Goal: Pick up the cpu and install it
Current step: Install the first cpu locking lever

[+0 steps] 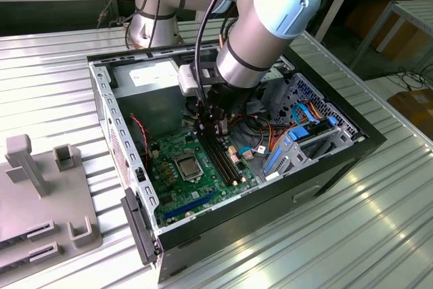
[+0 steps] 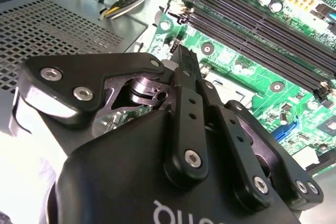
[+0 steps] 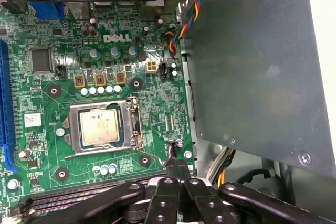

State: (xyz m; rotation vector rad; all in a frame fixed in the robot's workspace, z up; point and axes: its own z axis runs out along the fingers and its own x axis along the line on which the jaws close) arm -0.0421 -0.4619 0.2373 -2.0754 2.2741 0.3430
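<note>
1. The cpu (image 3: 98, 126) is seen in the first wrist view seated inside the metal-framed socket (image 3: 102, 128) on the green motherboard (image 3: 47, 103); its silver top is exposed within the frame.
2. In the exterior view the socket (image 1: 185, 165) is found at the centre of the frame, low inside the open computer case (image 1: 352, 141), with the cpu (image 1: 186, 166) visible as a pale square in it.
3. The gripper (image 3: 178, 167) is shown with its two fingers pressed together and nothing between them; it is clenched and empty.
4. The fingertips are placed just beside the socket's corner, over the board near the end of the long black memory slots (image 3: 79, 195); the cpu is not touched by them.
5. In the second wrist view the gripper (image 2: 181, 56) is seen from behind its black linkage, pointing down at the motherboard (image 2: 252, 61), beside the memory slots (image 2: 262, 30).
6. In the exterior view the gripper (image 1: 211, 128) is held between the grey power-supply box (image 1: 145, 76) and the memory slots (image 1: 220, 157), just above and to the right of the socket in the frame.
7. The case is rested on a ribbed metal table (image 1: 352, 235), and a grey fixture (image 1: 40, 194) is set at the frame's lower left.
</note>
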